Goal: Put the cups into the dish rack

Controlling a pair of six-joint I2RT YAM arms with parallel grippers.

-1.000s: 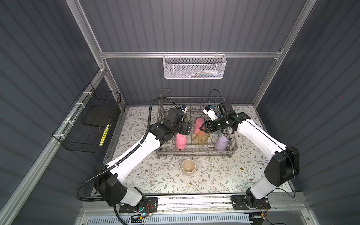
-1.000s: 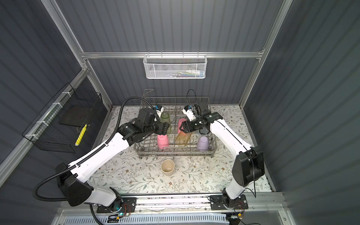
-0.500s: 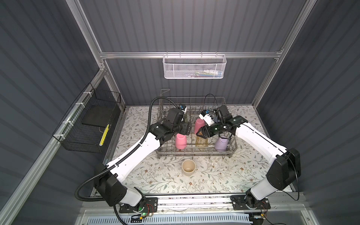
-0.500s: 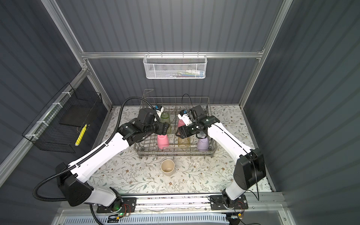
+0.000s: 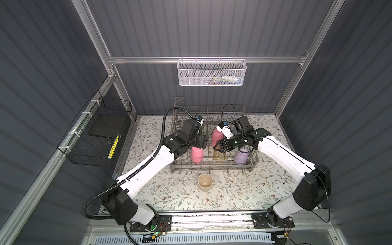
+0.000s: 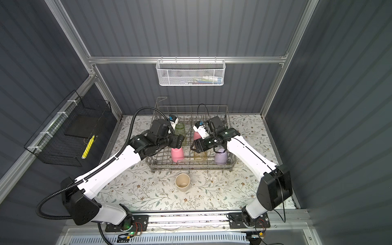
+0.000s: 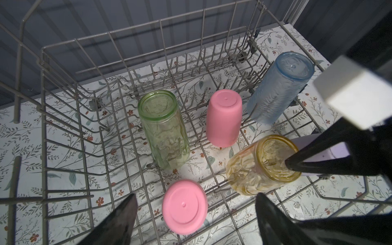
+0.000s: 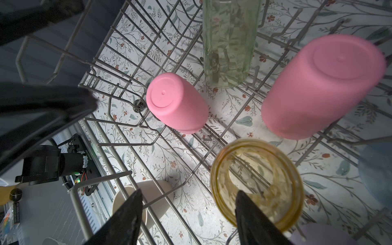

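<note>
"At the far edge of the tabletop, what is item (a)?" asks the student.

"(a) is the dish rack, grey wire, with a long side facing the arms. Six cups stand among its tines. The near row holds, left to right, the near pink cup, base up, the amber cup and the lilac cup. The far row, seen in the left wrist view, holds the green cup, the far pink cup and the grey-blue cup, all base up."

"And (b), outside the rack?"

"(b) is the beige cup, upright and mouth up. It sits on the tabletop just before the middle of the rack's near side."

"The hands?"

"(c) is the left hand. Its fingers are wide apart and it hangs above the near pink cup, gripping nothing. (d) is the right hand, over the middle of the rack's near row, fingers likewise apart and gripping nothing. One finger overlaps the amber cup's upper end in the right wrist view. Whether it touches cannot be told."
</note>
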